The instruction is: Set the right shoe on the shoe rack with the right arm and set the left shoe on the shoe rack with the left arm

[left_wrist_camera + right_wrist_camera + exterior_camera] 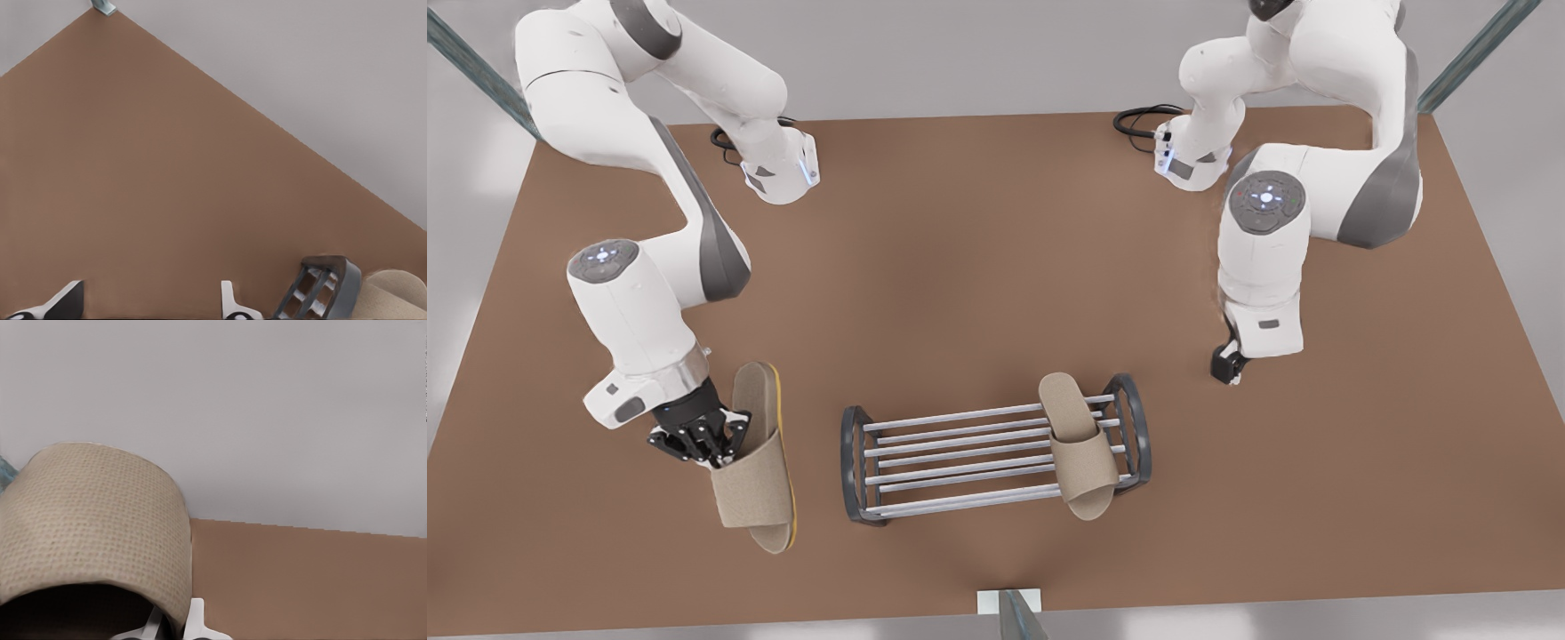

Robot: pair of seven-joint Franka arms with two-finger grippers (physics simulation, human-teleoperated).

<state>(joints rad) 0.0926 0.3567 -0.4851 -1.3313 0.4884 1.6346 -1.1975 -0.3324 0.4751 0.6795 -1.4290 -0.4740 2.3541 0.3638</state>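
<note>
The right gripper, on the front view's left, is clamped on the band of the right shoe, one finger pressed against the woven strap from outside. The slipper hangs tilted, its sole turned partly on edge, its long axis running roughly from the far side of the table toward the near edge. From this gripper the shoe rack lies just beside, toward the front view's right, and its bars run crosswise to the slipper. The free half of the rack is the end nearest this gripper, so the coming move looks like a short sideways carry. The left shoe already lies across the rack's other end. The left gripper waits near that end, fingers apart and holding nothing.
</note>
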